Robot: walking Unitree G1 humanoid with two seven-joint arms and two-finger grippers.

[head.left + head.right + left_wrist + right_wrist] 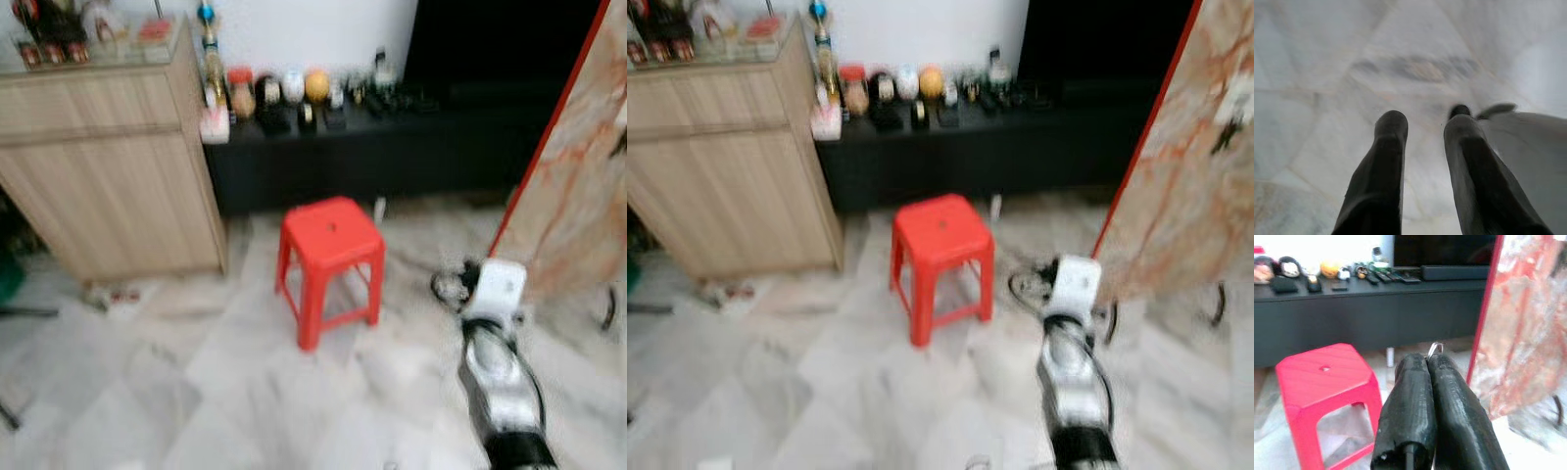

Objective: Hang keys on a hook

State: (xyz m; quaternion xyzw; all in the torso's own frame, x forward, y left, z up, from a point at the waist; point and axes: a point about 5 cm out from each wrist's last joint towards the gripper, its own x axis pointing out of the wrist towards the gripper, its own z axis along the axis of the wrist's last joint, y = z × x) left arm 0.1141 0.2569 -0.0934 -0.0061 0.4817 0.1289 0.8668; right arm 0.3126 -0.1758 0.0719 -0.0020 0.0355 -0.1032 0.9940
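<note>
Head views: blurred; landmark is the red stool standing on the pale marble floor.
Right gripper: fingers pressed together, clenched on a small silver ring that pokes out at the tips; held to the right of the stool, near it.
Keys: cannot be made out beyond that ring; dark loops hang at the right arm's white end, right of the stool.
Left gripper: released, fingers apart, grasping nothing, pointed down at the floor.
Cabinet: wooden, left of and behind the stool.
Black bench: low, directly behind the stool, carrying a row of small ornaments.
Marbled panel: red-edged, leaning, right of the stool.
Hook: a small dark fitting sits on the panel; cannot tell what it is.
</note>
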